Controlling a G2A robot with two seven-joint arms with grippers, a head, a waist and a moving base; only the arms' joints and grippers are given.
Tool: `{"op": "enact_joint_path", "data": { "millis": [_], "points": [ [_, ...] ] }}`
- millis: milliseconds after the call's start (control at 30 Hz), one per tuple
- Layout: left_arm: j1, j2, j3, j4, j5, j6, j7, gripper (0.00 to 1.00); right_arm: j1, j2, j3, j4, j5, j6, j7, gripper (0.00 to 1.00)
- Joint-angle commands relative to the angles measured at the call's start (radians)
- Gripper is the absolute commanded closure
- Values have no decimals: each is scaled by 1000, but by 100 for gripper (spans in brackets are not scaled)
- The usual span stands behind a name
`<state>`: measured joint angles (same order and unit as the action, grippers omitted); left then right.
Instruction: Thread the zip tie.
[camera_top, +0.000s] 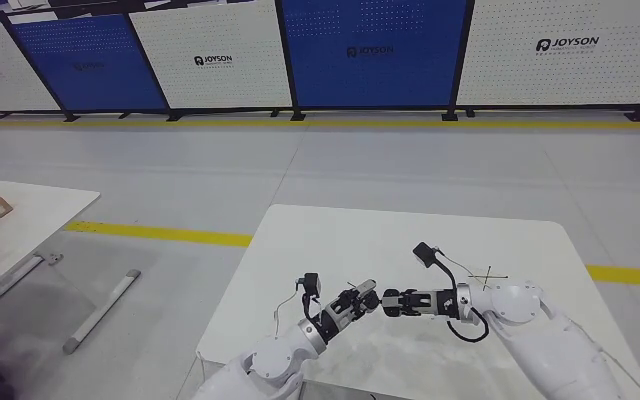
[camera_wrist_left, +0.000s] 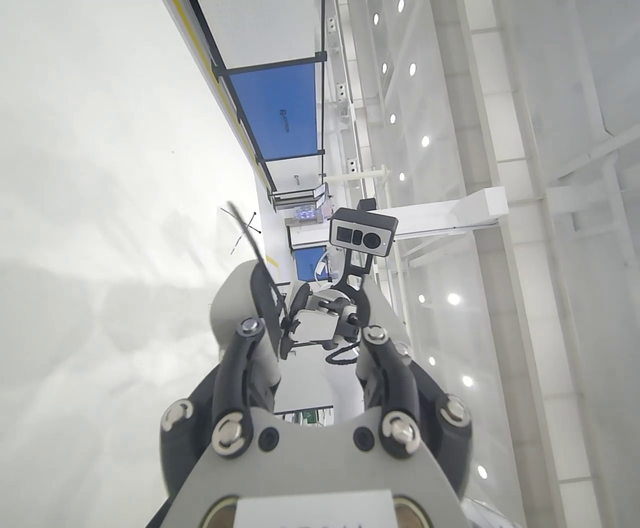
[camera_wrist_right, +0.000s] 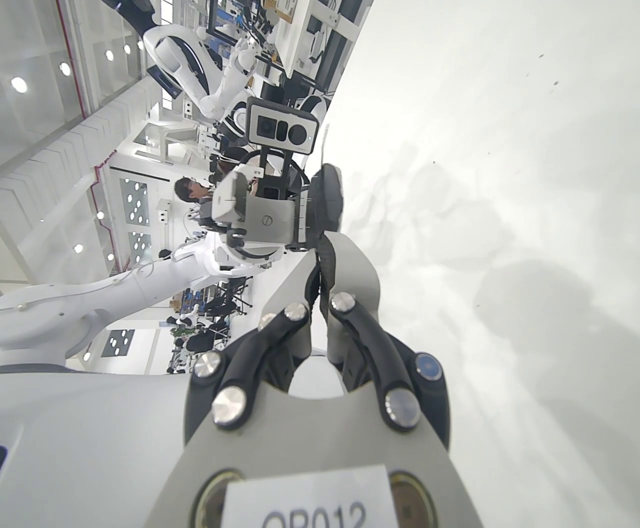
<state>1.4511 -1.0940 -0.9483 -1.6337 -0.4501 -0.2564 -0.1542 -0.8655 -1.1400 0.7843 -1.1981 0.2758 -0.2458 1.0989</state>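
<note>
"Two arms over one counter (camera_top: 400, 235). Where did they meet?"

"About midway between its front and far edges, left of centre, tip to tip. Much of the white top stretched beyond them to the far and right edges."

"And the end effectors?"

"The right end effector (camera_top: 387, 300) was pinched on the zip tie (camera_wrist_left: 250, 245). Its free end ran beside a finger of the left end effector (camera_top: 364, 296), which stood spread apart."

"Anything smaller?"

"Some spare ties (camera_top: 487, 275) lay crossed beside the right arm, well inside the edge."
</note>
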Motion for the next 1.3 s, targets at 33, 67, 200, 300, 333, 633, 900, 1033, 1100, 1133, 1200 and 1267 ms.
{"op": "enact_joint_path", "data": {
  "millis": [33, 67, 200, 300, 333, 633, 900, 1033, 1100, 1133, 1200, 1267],
  "points": [
    [5, 2, -12, -3, -3, -4, -21, 100, 0, 0, 0, 0, 0, 0, 0, 100],
    [8, 2, -17, -4, -5, -6, -27, 100, 0, 0, 0, 0, 0, 0, 0, 100],
    [14, 3, -30, -5, 4, -10, -42, 100, 0, 0, 0, 0, 0, 0, 0, 100],
    [18, 4, -35, -1, 31, -12, -47, 96, 0, 0, 0, 0, 0, 0, 0, 100],
    [19, 4, -35, -1, 38, -14, -45, 89, 0, 0, 0, 0, 0, 0, 0, 100],
    [15, -4, -31, 19, 91, -36, -16, 78, 0, 0, 0, 0, 0, 0, 0, 100],
    [6, -12, -26, 39, 110, -45, -3, 96, 0, 0, 0, 0, 0, 0, 0, 100],
    [5, -15, -27, 45, 115, -46, -4, 100, 0, 0, 0, 0, 0, 0, 0, 100],
    [5, -16, -29, 48, 121, -45, -7, 100, 0, 0, 0, 0, 0, 0, 0, 100],
    [5, -16, -29, 49, 124, -46, -7, 100, 0, 0, 0, 0, 0, 0, 0, 100],
    [6, -17, -29, 50, 133, -48, -7, 100, 0, 0, 0, 0, 0, 0, 0, 100],
    [8, -18, -30, 51, 137, -49, -7, 100, 0, 0, 0, 0, 0, 0, 0, 100]
  ]
}}
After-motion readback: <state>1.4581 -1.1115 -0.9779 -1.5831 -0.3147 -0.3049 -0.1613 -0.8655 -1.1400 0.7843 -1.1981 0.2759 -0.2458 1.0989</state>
